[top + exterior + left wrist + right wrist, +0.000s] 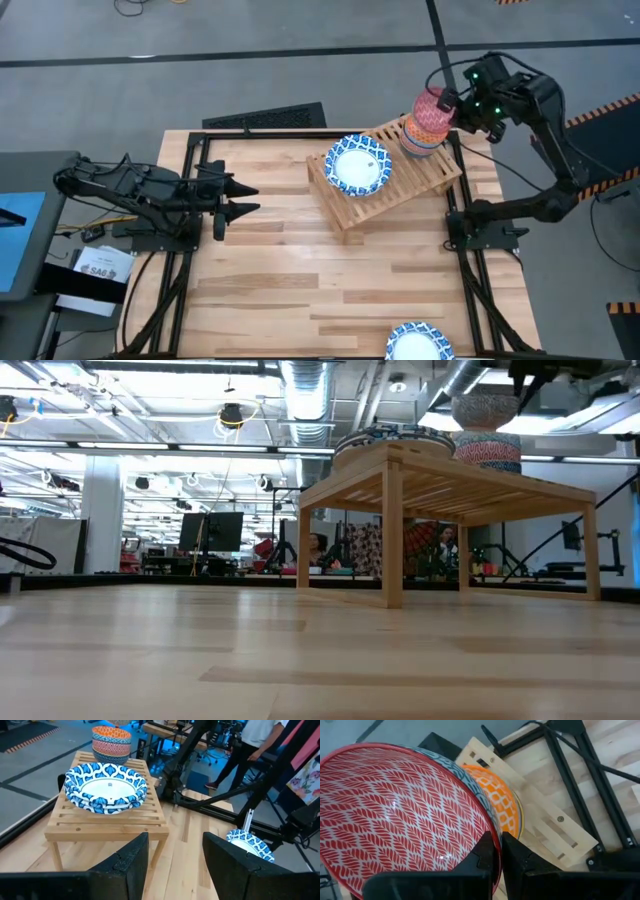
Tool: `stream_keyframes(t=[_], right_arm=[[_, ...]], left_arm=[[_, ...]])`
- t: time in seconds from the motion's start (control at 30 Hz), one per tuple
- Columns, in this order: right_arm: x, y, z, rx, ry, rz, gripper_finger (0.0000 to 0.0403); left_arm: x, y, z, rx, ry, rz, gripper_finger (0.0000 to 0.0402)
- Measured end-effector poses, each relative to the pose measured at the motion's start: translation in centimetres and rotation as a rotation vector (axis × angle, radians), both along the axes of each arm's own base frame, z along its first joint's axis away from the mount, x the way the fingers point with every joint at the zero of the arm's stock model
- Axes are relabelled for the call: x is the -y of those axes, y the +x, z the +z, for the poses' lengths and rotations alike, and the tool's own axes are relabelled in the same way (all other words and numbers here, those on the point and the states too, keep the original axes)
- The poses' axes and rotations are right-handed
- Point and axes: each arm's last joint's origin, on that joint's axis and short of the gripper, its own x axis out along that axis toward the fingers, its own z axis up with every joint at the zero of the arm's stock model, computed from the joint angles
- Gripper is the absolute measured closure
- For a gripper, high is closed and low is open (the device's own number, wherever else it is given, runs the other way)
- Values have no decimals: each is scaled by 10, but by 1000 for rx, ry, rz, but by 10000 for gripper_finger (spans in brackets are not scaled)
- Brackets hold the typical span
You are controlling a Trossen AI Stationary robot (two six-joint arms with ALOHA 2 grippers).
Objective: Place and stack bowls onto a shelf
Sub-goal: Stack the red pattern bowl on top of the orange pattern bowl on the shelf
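The right gripper [497, 851] is reached out from its bent dark arm with fingers pinched on a red leaf-patterned bowl's rim [395, 815], while the left gripper [240, 199] waits raised, fingers apart.

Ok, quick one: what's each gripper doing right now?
Left gripper: open, empty, waiting at the table's left side.
Right gripper: shut on the red bowl's rim, above the small bowl stack on the shelf.

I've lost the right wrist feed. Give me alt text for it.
The right gripper has its fingers shut on the rim of a red leaf-patterned bowl that fills most of the view. Beyond it are an orange patterned bowl and the slatted wooden shelf.
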Motion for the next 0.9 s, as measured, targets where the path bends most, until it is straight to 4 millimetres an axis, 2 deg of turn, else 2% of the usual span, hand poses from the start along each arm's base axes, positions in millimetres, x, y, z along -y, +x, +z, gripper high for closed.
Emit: stream_keyframes(t=[0.17, 0.47, 0.63, 0.9], right_arm=[[7, 0, -15, -33, 62, 29, 367], [13, -5, -18, -1, 96, 72, 367], [16, -3, -28, -19, 133, 89, 367], [24, 1, -36, -51, 157, 116, 333]], left_arm=[[0, 0, 0, 0, 2, 12, 231], [-1, 0, 0, 1, 15, 37, 231], [-1, 0, 0, 1, 16, 43, 231], [-1, 0, 0, 5, -7, 47, 231]])
